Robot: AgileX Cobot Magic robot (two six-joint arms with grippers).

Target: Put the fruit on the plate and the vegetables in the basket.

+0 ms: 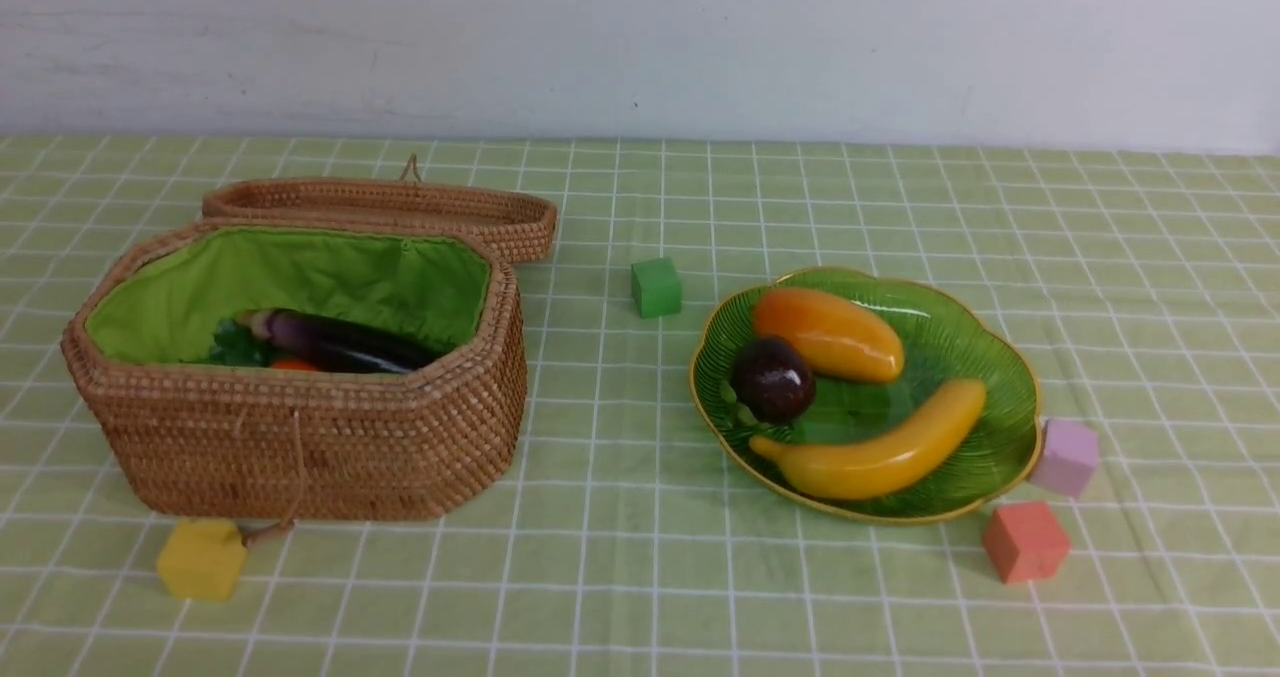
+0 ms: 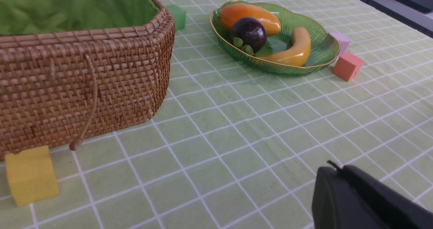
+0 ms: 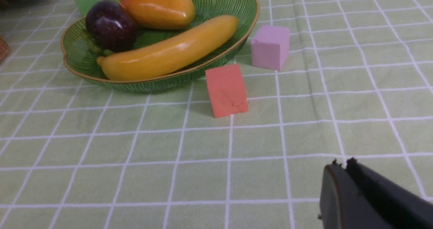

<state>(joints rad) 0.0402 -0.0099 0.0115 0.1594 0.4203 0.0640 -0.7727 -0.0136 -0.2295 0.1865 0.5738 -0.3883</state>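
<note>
Bench (image 1: 620,597), covered in a light green cloth with a white grid, running back to a pale wall (image 1: 640,37).

Open room: a wide bare strip of cloth between basket and plate, broken only by a green cube (image 1: 656,287) at its far end; bare cloth also along the near edge and to the far right.

Basket (image 1: 300,437), brown wicker, octagonal, green lining, on the left; its flat woven lid (image 1: 380,207) lies open behind it. Contents visible from the front: one dark purple eggplant (image 1: 340,342), a patch of orange-red carrot (image 1: 293,364) and green leaves beside it. Anything else inside is hidden by the wall.

Plate (image 1: 1000,377), green ribbed glass with gold rim, on the right. Holds three fruits: one mango (image 1: 828,334) at the back, one mangosteen (image 1: 773,378) touching it on the left, one banana (image 1: 880,447) along the near side.

Cubes, four: green as above; yellow cube (image 1: 201,557) at the basket's near corner; pink cube (image 1: 1065,456) just beside the plate's right rim; red cube (image 1: 1025,541) near the plate's front right.

Left gripper (image 2: 333,164): jaws closed together, empty, over bare cloth.
Right gripper (image 3: 341,163): jaws closed together, empty, near the red cube but apart from it.
</note>
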